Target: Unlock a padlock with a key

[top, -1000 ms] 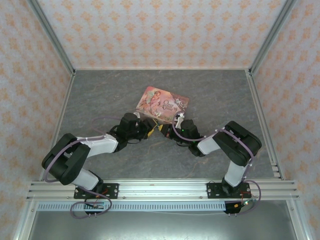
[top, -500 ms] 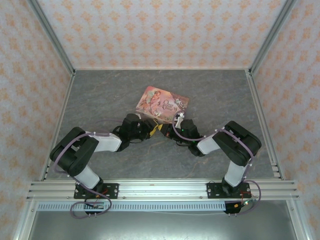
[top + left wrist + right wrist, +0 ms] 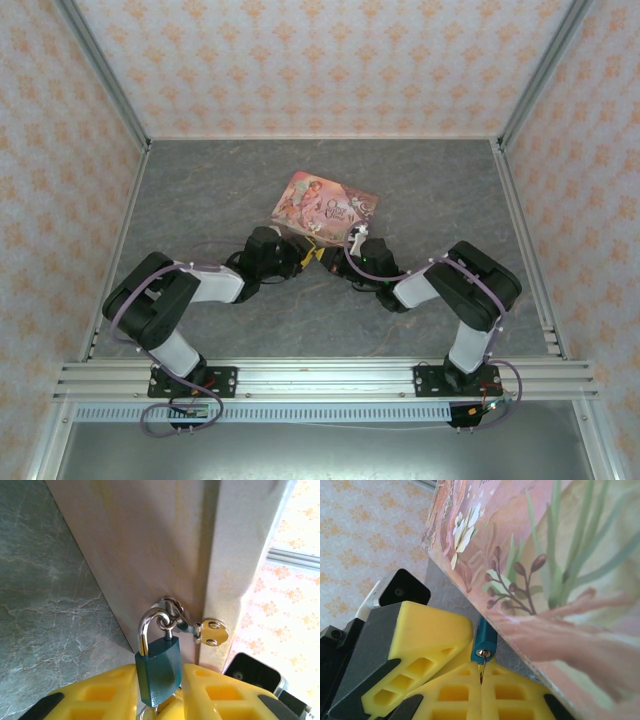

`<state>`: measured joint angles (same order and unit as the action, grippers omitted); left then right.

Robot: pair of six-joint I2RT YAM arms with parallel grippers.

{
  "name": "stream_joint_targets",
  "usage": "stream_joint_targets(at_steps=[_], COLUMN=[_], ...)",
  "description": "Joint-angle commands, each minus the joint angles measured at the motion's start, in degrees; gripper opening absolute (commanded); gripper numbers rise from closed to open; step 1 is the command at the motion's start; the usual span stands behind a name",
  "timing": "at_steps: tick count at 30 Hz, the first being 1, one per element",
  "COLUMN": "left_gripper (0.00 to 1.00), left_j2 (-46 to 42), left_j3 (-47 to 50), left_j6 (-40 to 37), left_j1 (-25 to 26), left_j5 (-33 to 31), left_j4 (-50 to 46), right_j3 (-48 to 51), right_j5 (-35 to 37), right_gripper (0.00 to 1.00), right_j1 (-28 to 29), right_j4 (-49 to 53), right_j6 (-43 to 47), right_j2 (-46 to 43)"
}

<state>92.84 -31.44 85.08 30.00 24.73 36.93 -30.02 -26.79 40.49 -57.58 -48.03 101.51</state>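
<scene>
We see the pink box point(image 3: 326, 205) lying flat on the grey marbled surface point(image 3: 200, 190). Both arms reach in to meet at the box's near edge, the left arm point(image 3: 190, 285) from the box's left and the right arm point(image 3: 440, 285) from its right. The padlock point(image 3: 159, 667) hangs against the box's pale side wall. Its silver shackle point(image 3: 148, 622) is threaded through a metal ring point(image 3: 170, 605) of the hasp point(image 3: 212, 631) fixed to that wall, and both shackle legs run down into the teal body. The yellow left fingers point(image 3: 105, 692) stand one on each side of that body, and as far as we can see they are closing on its flanks to grasp the padlock just beside the box wall. In the right wrist view, the padlock's underside shows at the foot of the box's picture-covered face, with a small brassy keyway point(image 3: 481, 653) in its middle. The right fingers point(image 3: 515, 692) are clenched together on the key point(image 3: 481, 670). We see the key edge-on as a thin metal sliver that runs from the seam between them straight into that keyway. One left finger shows beside the padlock.
</scene>
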Motion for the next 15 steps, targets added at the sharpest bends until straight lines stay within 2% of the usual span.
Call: stream_joint_targets(at_steps=[1,7,15], left_gripper=[0.26,0.22,0.22], left_j2=[0.9,1.2,2.3], left_j3=[-1.1,-1.2,-2.1], left_j6=[0.8,1.0,1.0], left_j1=[0.6,0.6,0.9], left_j5=[-1.7,-2.0,-1.0], left_j4=[2.4,2.1,3.7], right_j3=[-0.7,-0.7,-0.8], right_j5=[-1.1,-1.3,-1.6], right_gripper=[0.00,0.00,0.00], right_j1=[0.7,0.8,0.7], right_j4=[-0.1,-0.3,-0.8], right_j6=[-2.2,-2.4,-3.0], right_j2=[1.4,1.2,1.2])
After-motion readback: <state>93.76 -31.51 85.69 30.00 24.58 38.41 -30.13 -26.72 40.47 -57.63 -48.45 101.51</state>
